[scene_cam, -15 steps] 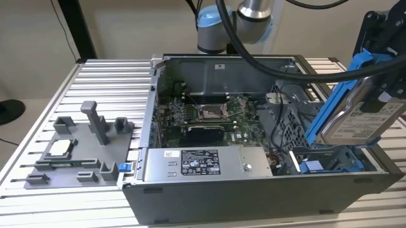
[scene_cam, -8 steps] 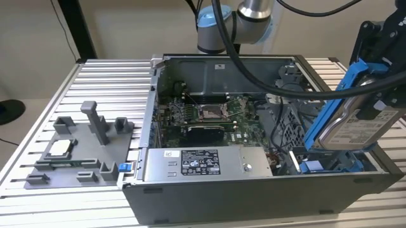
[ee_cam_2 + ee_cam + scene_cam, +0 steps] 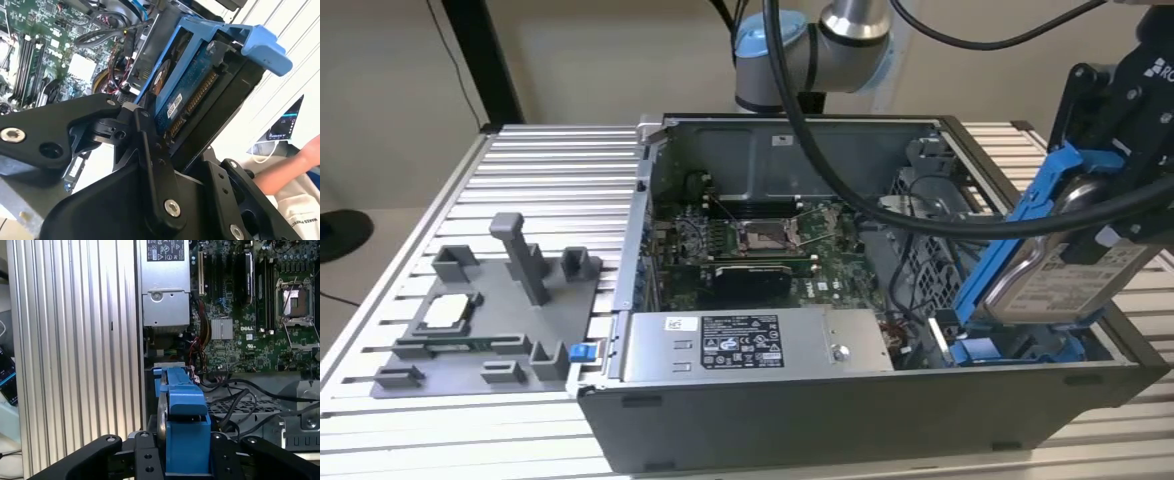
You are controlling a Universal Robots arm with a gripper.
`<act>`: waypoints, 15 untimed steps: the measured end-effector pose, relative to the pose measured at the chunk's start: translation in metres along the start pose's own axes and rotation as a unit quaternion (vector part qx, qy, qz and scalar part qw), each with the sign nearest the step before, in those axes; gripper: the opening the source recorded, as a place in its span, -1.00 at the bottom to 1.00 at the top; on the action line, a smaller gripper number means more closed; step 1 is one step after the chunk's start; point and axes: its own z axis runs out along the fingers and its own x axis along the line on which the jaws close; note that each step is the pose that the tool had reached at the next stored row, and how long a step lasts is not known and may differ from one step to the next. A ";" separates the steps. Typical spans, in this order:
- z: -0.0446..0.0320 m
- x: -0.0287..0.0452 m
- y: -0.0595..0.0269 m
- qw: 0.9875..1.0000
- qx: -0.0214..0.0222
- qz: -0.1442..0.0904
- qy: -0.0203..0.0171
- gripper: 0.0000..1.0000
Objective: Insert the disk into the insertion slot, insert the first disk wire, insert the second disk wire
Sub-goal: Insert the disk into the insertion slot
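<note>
gripper (image 3: 185, 460) linkage is right up against the lens in both wrist views, black arms across the foreground. its fingers (image 3: 148, 460) sit 1 on each side of the disk (image 3: 183, 405) and are clamped on its blue frame, no gap visible. second wrist view: gripper (image 3: 187, 132) has the same grip. the disk (image 3: 186, 95) is seen from its circuit-board side, the connector row on its end is bare, and the frame's blue handle sticks out past the fingers. a person's arm (image 3: 300, 160) is in the background there, well apart from the disk.

exterior view: gripper (image 3: 1110, 150) holds the disk (image 3: 1058, 283) steeply tilted over the case (image 3: 854, 420) corner on the exterior view's right. label side faces the camera. top end is well above the case rim, bottom end is down at the slot (image 3: 1014, 351) by its blue tabs. can't tell if it touches them. disk isn't lying flat in the slot yet.

black cables (image 3: 854, 190) run from above across the open case, over the motherboard (image 3: 761, 240). grey power supply (image 3: 747, 345) sits along the near wall, beside the slot. case is on a ribbed metal table (image 3: 547, 170), with a grey plastic fixture (image 3: 494, 310) on the exterior view's left, apart from the case.
</note>
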 end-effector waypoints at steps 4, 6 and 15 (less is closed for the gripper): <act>0.0050 -0.0001 -0.0013 1.000 0.000 0.000 0.000 -1.00; 0.0074 -0.0001 -0.0021 1.000 0.000 0.000 0.000 -1.00; 0.0156 -0.0026 -0.0030 1.000 0.000 0.000 0.000 -1.00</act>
